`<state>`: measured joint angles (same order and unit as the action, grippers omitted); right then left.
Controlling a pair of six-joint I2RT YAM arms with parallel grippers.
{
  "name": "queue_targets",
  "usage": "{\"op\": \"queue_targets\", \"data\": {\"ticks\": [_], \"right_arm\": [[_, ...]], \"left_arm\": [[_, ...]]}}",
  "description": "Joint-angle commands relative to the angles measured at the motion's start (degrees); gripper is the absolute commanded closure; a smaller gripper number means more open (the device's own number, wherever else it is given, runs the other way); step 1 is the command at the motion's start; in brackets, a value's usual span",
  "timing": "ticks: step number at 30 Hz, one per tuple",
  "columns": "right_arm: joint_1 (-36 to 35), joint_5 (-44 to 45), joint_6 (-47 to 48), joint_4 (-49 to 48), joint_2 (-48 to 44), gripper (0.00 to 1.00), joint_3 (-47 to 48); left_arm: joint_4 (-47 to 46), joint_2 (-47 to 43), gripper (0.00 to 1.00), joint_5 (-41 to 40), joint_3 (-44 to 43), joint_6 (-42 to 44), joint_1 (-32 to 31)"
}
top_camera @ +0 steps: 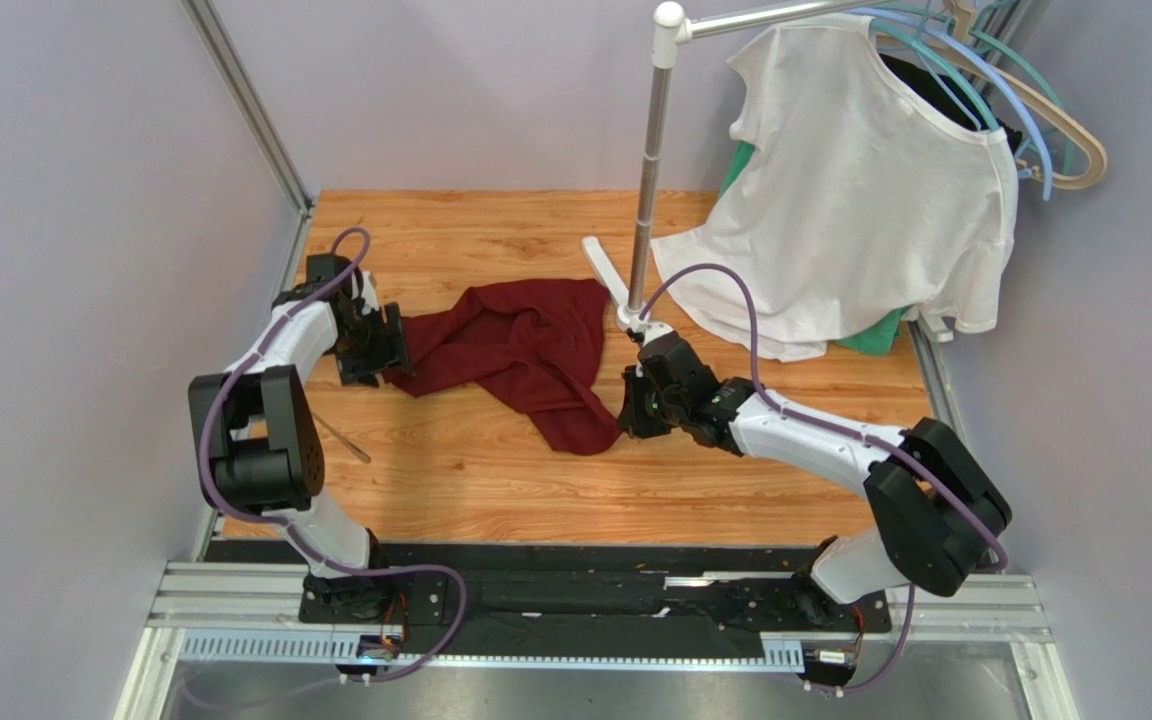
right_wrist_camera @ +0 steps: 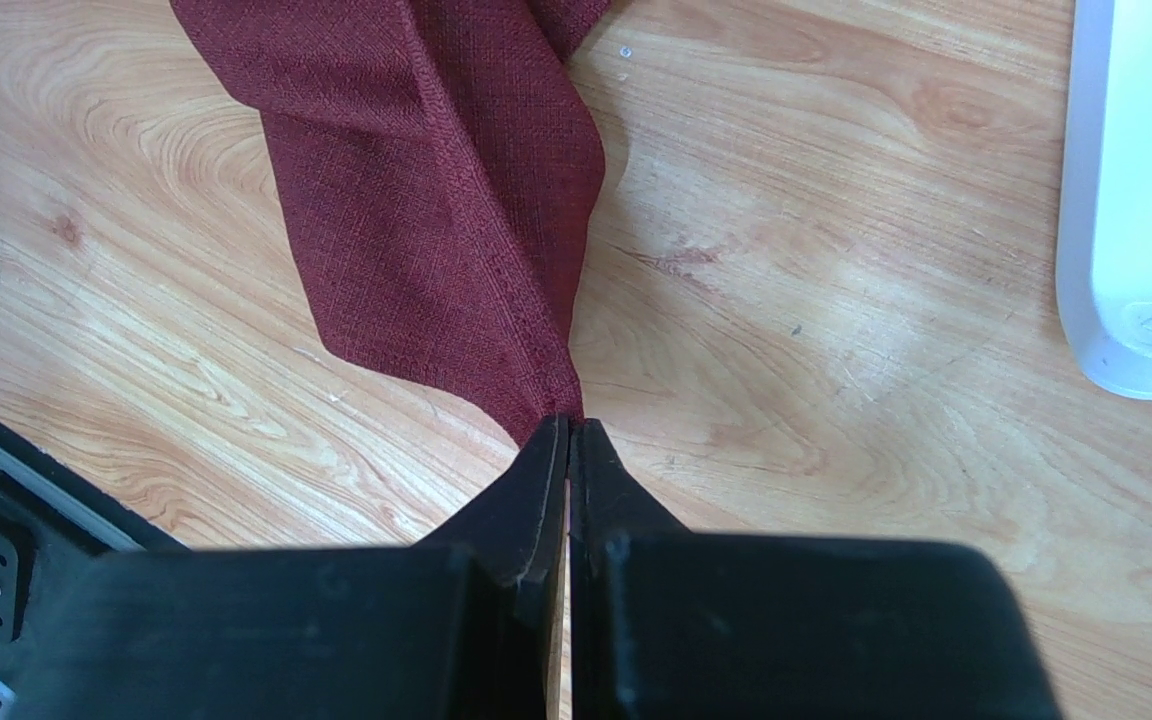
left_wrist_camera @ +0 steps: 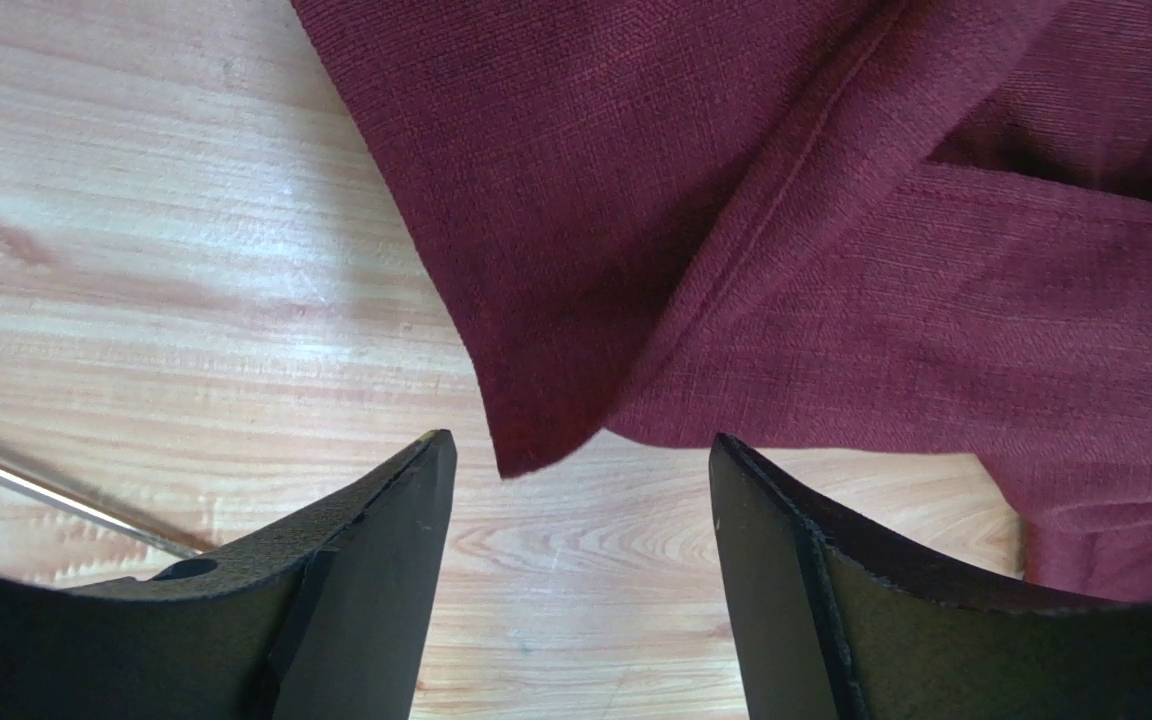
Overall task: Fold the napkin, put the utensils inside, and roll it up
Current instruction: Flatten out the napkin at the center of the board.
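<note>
Maroon napkin (top_camera: pixel 515 353) lies crumpled mid-table (top_camera: pixel 462 488). L gripper (top_camera: pixel 387 345) sits at its 9 o'clock, fingers spread, cloth corner just ahead of the gap. R gripper (top_camera: pixel 630 408) at 5 o'clock, fingers pressed together, pinching the napkin's tip. Thin metal utensil (top_camera: pixel 342 440) at 8 o'clock, apart.
</note>
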<state>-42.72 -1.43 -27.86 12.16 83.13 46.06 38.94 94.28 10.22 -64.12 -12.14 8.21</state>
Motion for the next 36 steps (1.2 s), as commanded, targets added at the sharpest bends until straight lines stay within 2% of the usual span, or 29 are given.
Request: {"op": "queue_targets", "data": {"ticks": [1,3,4,6,7,9,10,11,13,15,16,18,20,22,25,31,35,36], "right_arm": [[0.0,-0.85,-0.97,-2.85,-1.66,1.0,-0.18],[0.0,-0.94,-1.15,-2.85,-1.83,1.0,-0.27],[0.0,-1.03,-1.32,-2.85,-1.92,1.0,-0.27],[0.0,-0.85,-1.32,-2.76,-1.75,1.0,-0.27],[0.0,-0.68,-1.32,-2.85,-1.57,1.0,-0.27],[0.0,-0.24,-1.06,-2.67,-1.31,1.0,-0.18],[0.0,-0.24,-0.97,-2.67,-1.31,1.0,-0.27],[0.0,-0.24,-0.8,-2.67,-1.22,1.0,-0.36],[0.0,-0.24,-0.1,-2.58,-0.87,0.98,-0.36],[0.09,-0.24,0.35,-2.58,-0.26,0.9,-0.27],[0.18,-0.41,0.78,-2.76,0.79,0.82,-0.1],[0.7,-1.2,1.05,-3.19,1.85,0.74,0.25],[0.97,-2.08,1.84,-4.33,3.08,0.6,0.08],[1.5,-2.26,2.71,-5.39,4.66,0.52,0.17],[2.38,-2.96,3.68,-5.75,7.03,0.47,0.87],[3.52,-3.75,5.35,-8.47,7.04,0.45,0.61],[3.96,-8.66,6.41,-10.84,7.22,0.6,1.22],[3.87,-9.72,6.85,-11.19,7.39,0.68,1.22]], "left_arm": [[0.35,1.17,0.3,-0.45,-3.21,1.77,-0.21],[-0.09,2.04,0.33,-0.55,-3.82,1.77,-0.21],[-0.18,2.4,0.39,-0.46,-4.0,1.86,-0.21],[-0.09,3.62,0.46,-0.46,-4.61,1.95,-0.3],[0.0,3.89,0.58,-0.38,-4.7,2.12,-0.3],[-0.18,4.68,0.73,0.41,-5.05,2.12,-0.3],[-0.18,4.86,0.92,1.46,-5.23,2.21,-0.21],[-0.09,4.95,1.0,1.65,-5.49,2.21,-0.3],[0.26,4.08,1.0,2.26,-6.28,2.03,-0.21],[-0.44,1.71,1.0,2.44,-6.89,1.51,-0.3],[-0.53,0.91,1.0,2.7,-7.16,1.33,-0.3],[-1.14,-0.58,1.0,2.96,-8.21,0.98,-0.3],[-1.32,-0.68,1.0,2.96,-9.35,0.89,-0.3],[-1.23,0.02,1.0,2.53,-10.23,1.07,-0.21],[-0.36,1.52,1.0,2.35,-12.69,1.16,-0.3],[-0.01,3.45,1.0,2.7,-15.42,1.07,-0.3],[0.35,4.94,1.0,2.44,-17.7,1.07,-0.21],[0.52,5.3,1.0,2.26,-18.32,0.98,-0.21]]}}
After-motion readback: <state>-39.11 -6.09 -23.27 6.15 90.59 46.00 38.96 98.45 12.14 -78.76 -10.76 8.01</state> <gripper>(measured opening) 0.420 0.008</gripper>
